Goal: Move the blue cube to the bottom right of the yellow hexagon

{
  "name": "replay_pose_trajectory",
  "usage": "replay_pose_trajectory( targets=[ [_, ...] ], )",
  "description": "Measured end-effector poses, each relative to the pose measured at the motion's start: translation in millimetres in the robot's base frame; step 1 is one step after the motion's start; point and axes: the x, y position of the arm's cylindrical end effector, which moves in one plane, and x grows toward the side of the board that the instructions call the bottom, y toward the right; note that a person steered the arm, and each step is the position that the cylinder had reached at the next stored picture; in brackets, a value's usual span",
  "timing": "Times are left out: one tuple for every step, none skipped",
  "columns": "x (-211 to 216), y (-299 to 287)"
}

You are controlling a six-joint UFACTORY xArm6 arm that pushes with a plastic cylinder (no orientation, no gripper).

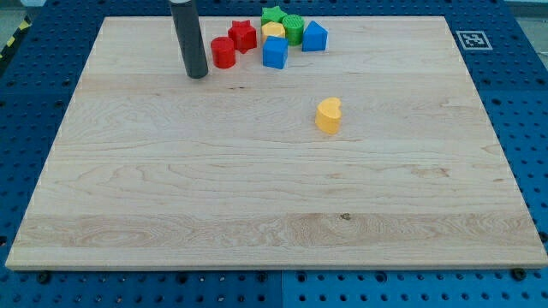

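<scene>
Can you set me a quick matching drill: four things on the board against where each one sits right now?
Things:
1. blue cube
2. red cylinder
3. yellow heart-shaped block
4. my tip

Places:
A. alone near the board's middle, below the cluster
B. left end of the cluster at the view's top
C. left of every block, just beside the red cylinder
D. lower edge of the cluster, below the yellow hexagon

Pairs: 1-D, 2-B, 3-A, 4-C
</scene>
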Motion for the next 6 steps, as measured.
replay_pose_trajectory(
  targets=[
    [-2,18],
    [-10,51],
    [-19,80],
    [-23,97],
    [-19,98],
    [-1,78]
  ],
)
